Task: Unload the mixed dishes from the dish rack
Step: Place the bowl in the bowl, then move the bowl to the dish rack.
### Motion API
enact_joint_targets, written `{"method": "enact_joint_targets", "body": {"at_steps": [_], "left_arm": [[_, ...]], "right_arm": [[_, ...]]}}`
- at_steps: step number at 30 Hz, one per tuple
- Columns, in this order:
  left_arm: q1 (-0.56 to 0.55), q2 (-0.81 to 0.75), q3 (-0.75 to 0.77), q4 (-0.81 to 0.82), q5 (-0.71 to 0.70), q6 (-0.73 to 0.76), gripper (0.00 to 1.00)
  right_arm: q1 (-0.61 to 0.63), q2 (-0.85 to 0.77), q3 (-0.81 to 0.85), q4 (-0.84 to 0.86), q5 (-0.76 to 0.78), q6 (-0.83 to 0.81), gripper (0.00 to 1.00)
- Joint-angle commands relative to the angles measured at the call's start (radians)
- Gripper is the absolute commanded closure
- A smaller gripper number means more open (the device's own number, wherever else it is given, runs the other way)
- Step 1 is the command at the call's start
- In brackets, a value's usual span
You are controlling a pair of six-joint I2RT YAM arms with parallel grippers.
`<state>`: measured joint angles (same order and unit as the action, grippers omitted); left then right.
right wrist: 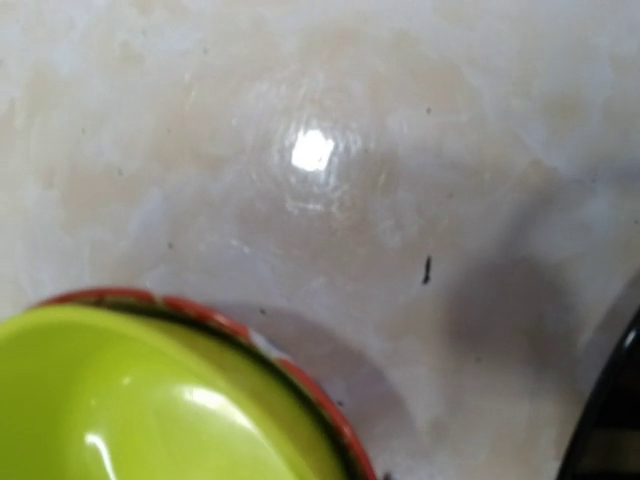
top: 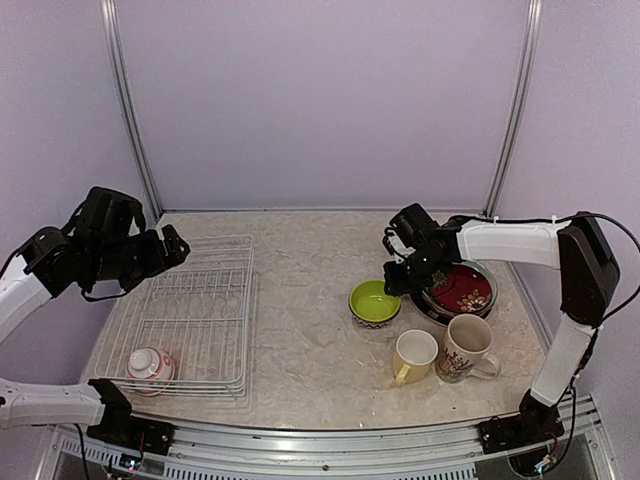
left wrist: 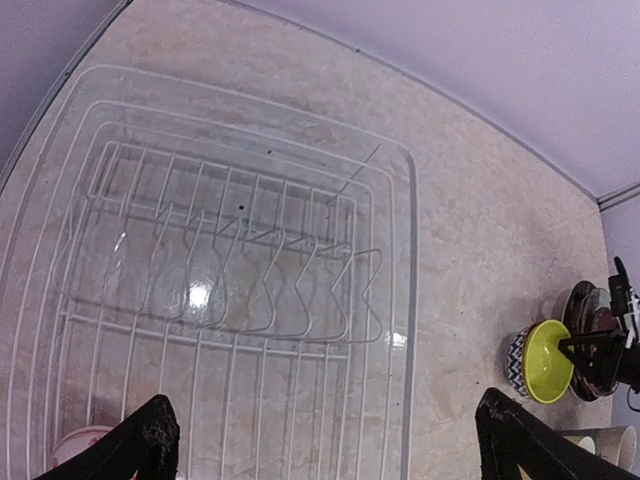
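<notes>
The white wire dish rack [top: 215,300] lies at the left and holds only a red-white patterned bowl [top: 150,367] in its near left corner. My left gripper [top: 175,248] hovers above the rack's far side, open and empty; in the left wrist view its fingertips [left wrist: 152,440] stand wide apart over the rack [left wrist: 400,250]. On the table at the right sit the lime-green bowl [top: 374,302], yellow mug [top: 413,355], cream patterned mug [top: 465,348] and dark red floral plate [top: 462,290] atop a dark-rimmed stack. My right gripper [top: 402,275] is low between bowl and plates. Its fingers are hidden.
The right wrist view shows the green bowl and the red-edged bowl under it close below and a dark edge [right wrist: 612,420] at the right. Bare marble table [top: 310,330] lies between rack and dishes. Metal frame posts [top: 510,120] stand behind.
</notes>
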<state>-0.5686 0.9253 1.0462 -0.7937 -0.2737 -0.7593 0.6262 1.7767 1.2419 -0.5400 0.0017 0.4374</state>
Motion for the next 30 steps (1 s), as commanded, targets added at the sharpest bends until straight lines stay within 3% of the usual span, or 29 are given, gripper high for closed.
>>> {"method": "enact_joint_targets", "body": {"at_steps": [1, 8, 12, 14, 19, 30], "left_arm": [[0.009, 0.001, 0.003, -0.290, -0.038, -0.178, 0.01], [0.026, -0.011, -0.049, -0.549, -0.012, -0.504, 0.01], [0.026, 0.041, -0.089, -0.596, 0.052, -0.583, 0.01], [0.026, 0.061, -0.118, -0.565, 0.082, -0.592, 0.05], [0.026, 0.102, -0.186, -0.520, 0.087, -0.640, 0.27], [0.077, 0.173, -0.271, -0.401, 0.086, -0.562, 0.51]], "right_arm": [[0.003, 0.000, 0.027, 0.007, 0.000, -0.018, 0.71], [0.012, -0.063, 0.042, -0.006, 0.000, -0.037, 0.45], [0.012, -0.085, 0.046, -0.009, 0.000, -0.048, 0.36], [0.013, -0.088, 0.047, -0.011, 0.000, -0.052, 0.34], [0.012, -0.108, 0.029, -0.011, 0.000, -0.049, 0.32], [0.012, -0.158, -0.005, -0.004, 0.000, -0.036, 0.30]]}}
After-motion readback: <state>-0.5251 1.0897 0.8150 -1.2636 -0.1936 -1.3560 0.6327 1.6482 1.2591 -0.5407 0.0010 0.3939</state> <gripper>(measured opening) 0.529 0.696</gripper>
